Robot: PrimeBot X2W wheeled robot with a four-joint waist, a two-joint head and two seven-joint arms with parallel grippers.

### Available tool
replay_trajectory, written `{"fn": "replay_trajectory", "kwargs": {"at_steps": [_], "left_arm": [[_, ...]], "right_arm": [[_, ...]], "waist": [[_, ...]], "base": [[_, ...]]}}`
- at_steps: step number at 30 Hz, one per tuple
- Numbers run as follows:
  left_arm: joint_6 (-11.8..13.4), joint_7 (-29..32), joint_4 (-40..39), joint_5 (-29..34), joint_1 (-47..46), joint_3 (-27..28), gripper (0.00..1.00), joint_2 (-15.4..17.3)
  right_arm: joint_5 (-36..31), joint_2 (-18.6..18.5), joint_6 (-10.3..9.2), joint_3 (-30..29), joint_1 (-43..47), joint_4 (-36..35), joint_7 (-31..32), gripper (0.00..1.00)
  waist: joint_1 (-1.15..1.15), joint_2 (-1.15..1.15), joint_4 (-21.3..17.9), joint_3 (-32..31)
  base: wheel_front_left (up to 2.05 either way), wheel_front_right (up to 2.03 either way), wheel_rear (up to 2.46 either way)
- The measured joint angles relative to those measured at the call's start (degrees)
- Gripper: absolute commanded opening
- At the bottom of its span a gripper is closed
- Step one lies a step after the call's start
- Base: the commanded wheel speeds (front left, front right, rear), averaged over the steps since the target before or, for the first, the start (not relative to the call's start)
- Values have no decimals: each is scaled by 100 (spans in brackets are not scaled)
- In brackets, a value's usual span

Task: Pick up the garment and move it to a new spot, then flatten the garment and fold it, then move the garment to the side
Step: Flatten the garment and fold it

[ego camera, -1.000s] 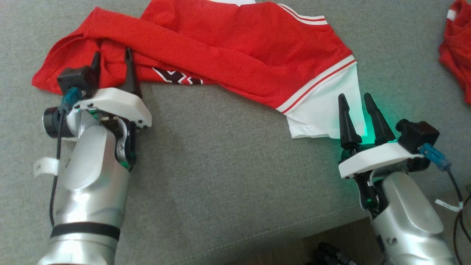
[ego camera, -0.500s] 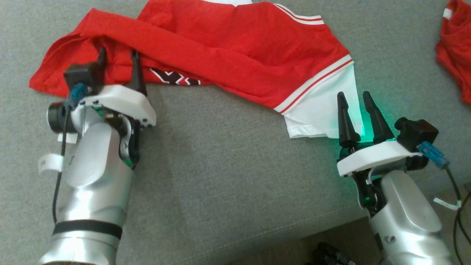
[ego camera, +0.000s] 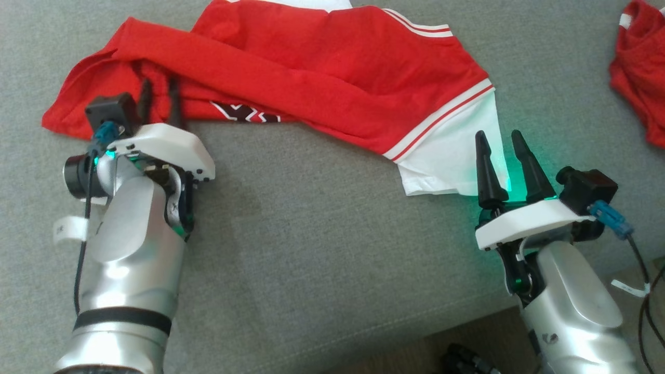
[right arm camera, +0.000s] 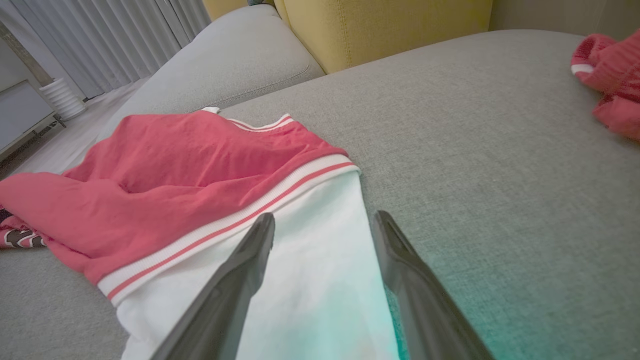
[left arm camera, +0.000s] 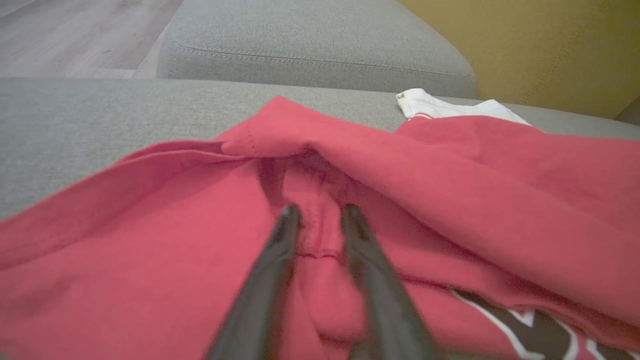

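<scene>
The garment (ego camera: 322, 62) is a red shirt with white striped sleeves and a dark print, lying crumpled across the grey sofa seat (ego camera: 311, 234). My left gripper (ego camera: 159, 85) sits at its left end, the fingers drawn close together with a fold of red cloth (left arm camera: 320, 235) not yet pinched between them (left arm camera: 320, 210). My right gripper (ego camera: 499, 136) stands open at the garment's right end, its fingers spread over the white sleeve (ego camera: 447, 156), which also lies between them in the right wrist view (right arm camera: 325, 220). Neither end is lifted off the seat.
Another red garment (ego camera: 636, 67) lies bunched at the far right of the seat. A yellow backrest (right arm camera: 380, 25) rises behind the seat. The seat's front edge and dark floor with cables (ego camera: 467, 358) run along the lower right.
My left gripper's fingers have closed in from wide open around a fold of the red cloth. The right gripper has held still. The view has shifted slightly.
</scene>
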Motion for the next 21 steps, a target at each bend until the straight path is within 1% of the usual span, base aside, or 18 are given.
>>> {"fn": "replay_trajectory", "kwargs": {"at_steps": [1, 6, 9, 14, 18, 21], "left_arm": [[-20, 0, 12, 7, -5, 4, 0, 0], [-32, 2, 65, 48, 2, 55, 0, 0], [-56, 3, -55, 48, 63, 52, 0, -1], [-80, 3, -591, -133, 424, -142, 0, 0], [-66, 3, -1078, -404, 957, -426, 0, 1], [45, 3, -1443, -554, 1475, -470, 0, 2]], "right_arm": [[0, 0, 0, 0, 0, 0, 0, 100], [0, 0, 0, -4, 1, 46, 0, 100], [0, 0, 0, -45, 7, 69, 0, 100], [-1, -7, 0, -197, 163, 116, 0, 100], [-3, -12, 0, -282, 441, 205, 0, 100], [-13, -12, 0, -316, 586, 237, 0, 100]], "waist": [[0, 0, -4, -8], [0, 0, -5, -96], [0, 0, 22, -163], [0, 0, 206, -443], [0, 0, 449, -768], [0, 0, 653, -1038]], "base": [[0, 0, 0], [0, 0, 0], [0, 0, 0], [0, 0, 0], [0, 0, 0], [0, 0, 0]]}}
